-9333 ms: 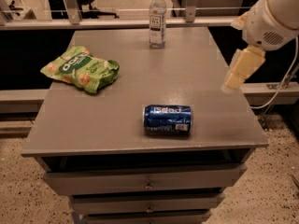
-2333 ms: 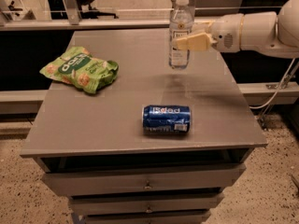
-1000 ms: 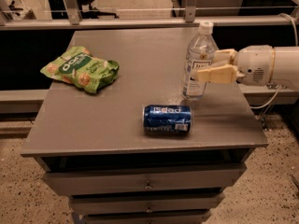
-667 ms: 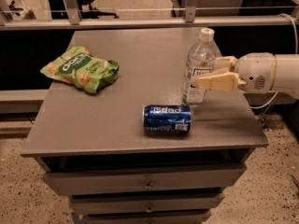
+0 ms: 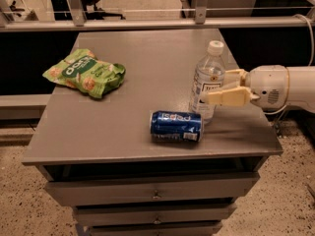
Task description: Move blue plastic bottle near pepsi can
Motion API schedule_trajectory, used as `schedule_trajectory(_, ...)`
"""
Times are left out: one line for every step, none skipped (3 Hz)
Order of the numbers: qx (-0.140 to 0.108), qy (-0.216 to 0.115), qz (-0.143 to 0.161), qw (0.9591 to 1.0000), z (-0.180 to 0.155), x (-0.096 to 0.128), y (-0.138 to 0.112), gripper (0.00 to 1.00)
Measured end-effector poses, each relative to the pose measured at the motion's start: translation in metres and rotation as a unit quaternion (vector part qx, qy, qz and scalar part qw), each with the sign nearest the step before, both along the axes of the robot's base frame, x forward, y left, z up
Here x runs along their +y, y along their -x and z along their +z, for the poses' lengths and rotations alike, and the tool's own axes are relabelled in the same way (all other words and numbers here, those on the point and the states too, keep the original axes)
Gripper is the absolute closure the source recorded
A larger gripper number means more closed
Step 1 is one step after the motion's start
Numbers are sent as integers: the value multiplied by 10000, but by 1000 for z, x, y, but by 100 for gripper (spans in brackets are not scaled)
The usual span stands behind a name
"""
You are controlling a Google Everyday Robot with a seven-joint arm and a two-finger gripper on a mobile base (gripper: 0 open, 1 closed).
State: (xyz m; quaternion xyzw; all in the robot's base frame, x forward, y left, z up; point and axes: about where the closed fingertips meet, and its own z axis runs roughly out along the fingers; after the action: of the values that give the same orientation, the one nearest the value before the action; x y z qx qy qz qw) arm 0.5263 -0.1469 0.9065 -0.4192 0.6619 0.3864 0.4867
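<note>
Reaching in from the right, the hand (image 5: 214, 87) grips the blue plastic bottle (image 5: 207, 77) at its label, holding it upright just behind the lying pepsi can (image 5: 176, 126) on the bench (image 5: 147, 48), probably so it settles without toppling.

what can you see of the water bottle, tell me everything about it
The water bottle is small and clear plastic, with a white screw cap and a white label with dark print. It stands upright on the grey table near the right front corner, just behind the right end of the blue can, which lies on its side. The gripper reaches in from the right at label height and overlaps the bottle. Whether bottle and can touch cannot be told.
</note>
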Motion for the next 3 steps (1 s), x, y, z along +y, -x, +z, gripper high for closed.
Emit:
schedule_trajectory(49, 7, 89, 9999, -6, 2, 4, 35)
schedule_trajectory(83, 19, 167, 9998, -9, 4, 8, 12)
schedule_trajectory(97, 32, 209, 9997, -10, 4, 11, 0)
